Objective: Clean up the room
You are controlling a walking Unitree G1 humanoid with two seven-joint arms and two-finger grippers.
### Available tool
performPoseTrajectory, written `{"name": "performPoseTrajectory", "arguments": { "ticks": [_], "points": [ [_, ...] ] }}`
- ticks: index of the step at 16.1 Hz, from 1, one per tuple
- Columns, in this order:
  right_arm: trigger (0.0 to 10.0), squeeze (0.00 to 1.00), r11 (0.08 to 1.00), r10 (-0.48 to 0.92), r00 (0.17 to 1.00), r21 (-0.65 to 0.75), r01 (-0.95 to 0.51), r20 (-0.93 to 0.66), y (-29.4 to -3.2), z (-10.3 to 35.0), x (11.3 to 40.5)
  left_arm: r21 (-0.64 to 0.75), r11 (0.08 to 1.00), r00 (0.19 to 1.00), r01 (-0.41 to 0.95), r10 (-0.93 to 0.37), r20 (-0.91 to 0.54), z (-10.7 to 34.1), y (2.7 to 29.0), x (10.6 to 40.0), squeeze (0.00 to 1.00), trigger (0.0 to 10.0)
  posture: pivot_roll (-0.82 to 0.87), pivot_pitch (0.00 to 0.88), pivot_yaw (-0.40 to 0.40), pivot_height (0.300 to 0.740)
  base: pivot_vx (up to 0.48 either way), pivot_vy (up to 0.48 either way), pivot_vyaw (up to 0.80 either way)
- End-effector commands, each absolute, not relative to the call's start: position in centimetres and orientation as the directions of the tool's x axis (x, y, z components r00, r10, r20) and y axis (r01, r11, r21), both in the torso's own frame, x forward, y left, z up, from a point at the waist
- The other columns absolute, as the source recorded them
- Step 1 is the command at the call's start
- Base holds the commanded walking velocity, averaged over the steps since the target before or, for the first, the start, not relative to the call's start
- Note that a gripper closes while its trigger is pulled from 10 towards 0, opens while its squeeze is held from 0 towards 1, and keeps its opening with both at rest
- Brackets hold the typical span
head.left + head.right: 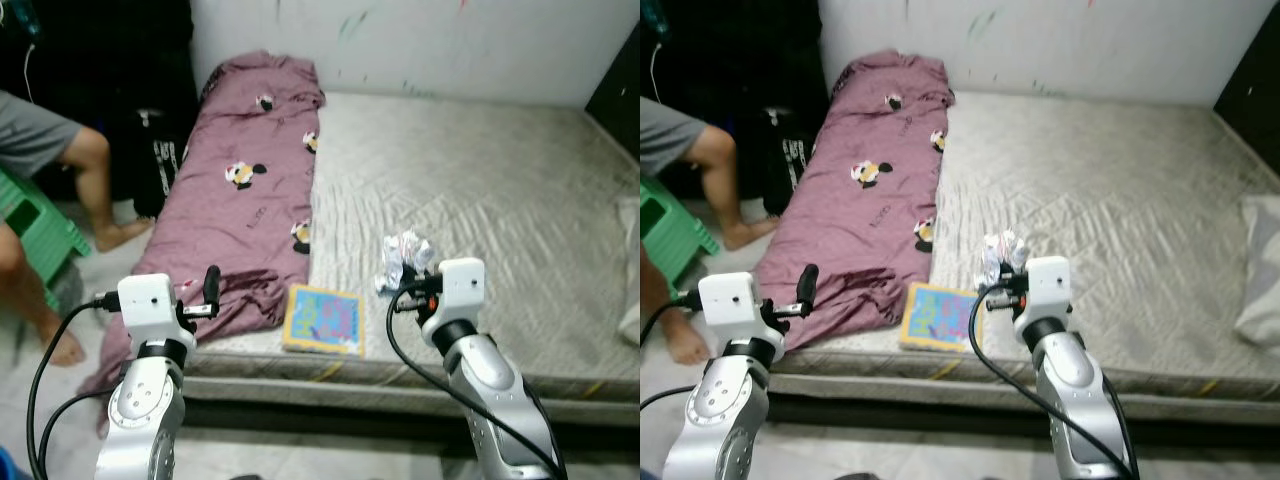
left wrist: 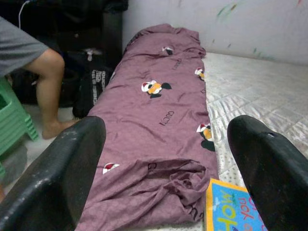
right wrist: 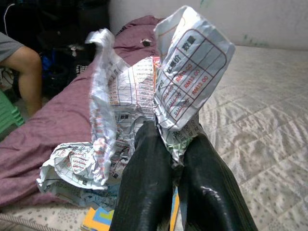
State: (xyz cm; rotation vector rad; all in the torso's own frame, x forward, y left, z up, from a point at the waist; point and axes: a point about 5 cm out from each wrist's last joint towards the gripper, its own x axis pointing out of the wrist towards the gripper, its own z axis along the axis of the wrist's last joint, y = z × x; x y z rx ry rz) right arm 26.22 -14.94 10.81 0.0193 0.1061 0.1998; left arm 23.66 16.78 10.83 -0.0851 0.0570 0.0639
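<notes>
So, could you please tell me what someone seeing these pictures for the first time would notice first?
Most striking is the crumpled white printed paper, pinched between the shut black fingers of the right gripper above the grey quilted mattress. Along the mattress's left side lies a long mauve blanket with cartoon mice, with a colourful children's book at its near end. The left gripper hangs open before the blanket, and a seated person's bare leg is at far left.

The robot has two silver metal arms with white box-shaped wrist units, black looping cables beside them, and a left gripper [image 1: 211,284] and right gripper [image 3: 177,175] of long glossy black fingers.
</notes>
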Motion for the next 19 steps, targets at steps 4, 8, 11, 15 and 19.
{"name": "performPoseTrajectory", "arguments": {
  "ticks": [4, 8, 11, 15, 19],
  "points": [
    [10.0, 0.0, 0.982, 0.188, 0.975, 0.033, -0.186, -0.115, -15.2, 10.5, 26.2, -0.077, 0.996, 0.997, -0.05, 0.046, -0.061, 10.8, 16.6, 23.7, 0.0, 10.0, -0.01, 0.0, -0.021, 0.74, 0.0, 0.476, 0.0],
    [10.0, 0.0, 0.984, 0.173, 0.979, 0.054, -0.168, -0.108, -15.5, 10.6, 26.5, -0.083, 0.995, 0.997, -0.052, 0.047, -0.061, 10.8, 16.5, 23.7, 0.0, 10.0, -0.01, 0.0, -0.031, 0.74, 0.0, 0.476, 0.0],
    [10.0, 0.0, 0.983, 0.181, 0.978, 0.048, -0.177, -0.1, -15.4, 10.8, 26.8, -0.083, 0.995, 0.997, -0.057, 0.051, -0.062, 10.7, 16.5, 23.7, 0.0, 10.0, -0.01, 0.0, -0.034, 0.74, 0.0, 0.476, 0.0],
    [10.0, 0.0, 0.982, 0.188, 0.979, 0.034, -0.186, -0.08, -15.2, 11.2, 27.2, -0.084, 0.995, 0.997, -0.055, 0.05, -0.058, 10.8, 16.6, 23.8, 0.0, 10.0, -0.02, 0.0, -0.025, 0.74, 0.0, 0.476, 0.0],
    [10.0, 0.0, 0.977, 0.214, 0.976, 0.009, -0.214, -0.026, -14.4, 12.2, 28.2, -0.071, 0.996, 0.998, -0.059, 0.058, -0.021, 11.3, 16.6, 24.3, 0.0, 10.0, -0.03, 0.0, -0.016, 0.74, 0.0, 0.238, 0.14]
  ]
}}
